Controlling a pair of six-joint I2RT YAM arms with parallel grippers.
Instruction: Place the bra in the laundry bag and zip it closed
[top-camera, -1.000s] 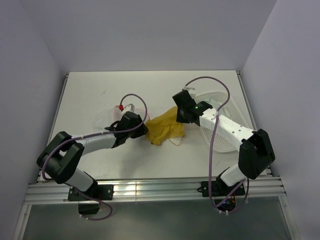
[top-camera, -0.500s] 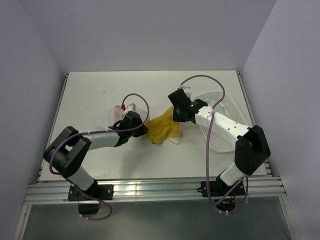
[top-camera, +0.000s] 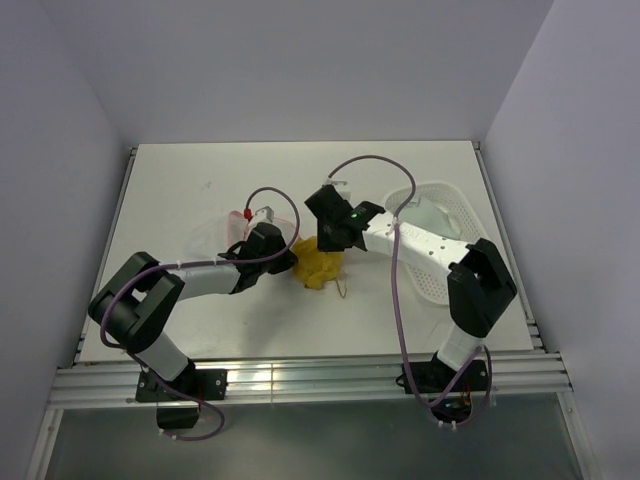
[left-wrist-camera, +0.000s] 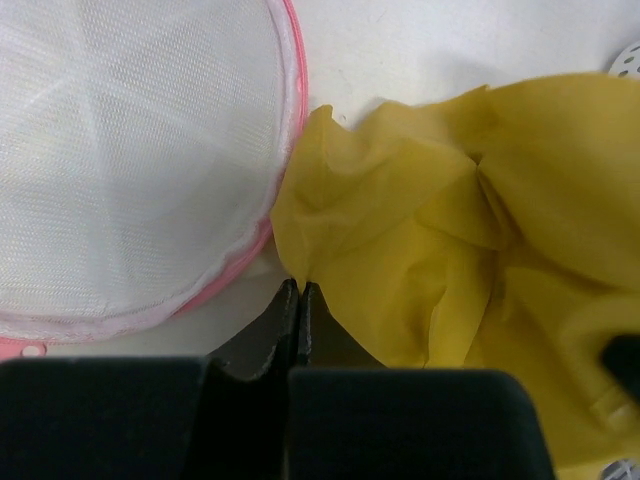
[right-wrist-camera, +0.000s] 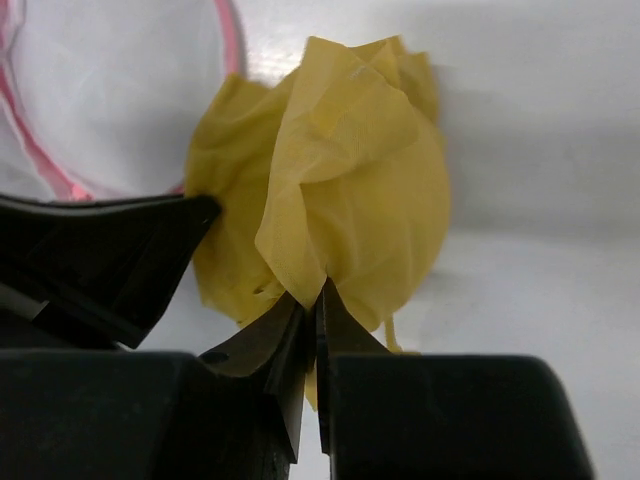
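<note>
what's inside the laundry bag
Only white mesh shows through the laundry bag, nothing yellow. The bra lies outside by its pink rim, pinched by the left pincer and right pincer. The left arm hides part of it.

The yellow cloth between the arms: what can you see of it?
The bra is mustard-yellow, soft thin fabric, crumpled in folds on the white table. The right gripper pinches a bunched fold of it; the left gripper is shut on its edge, right beside the pink rim of the laundry bag. A thin strap trails toward the near edge.
</note>
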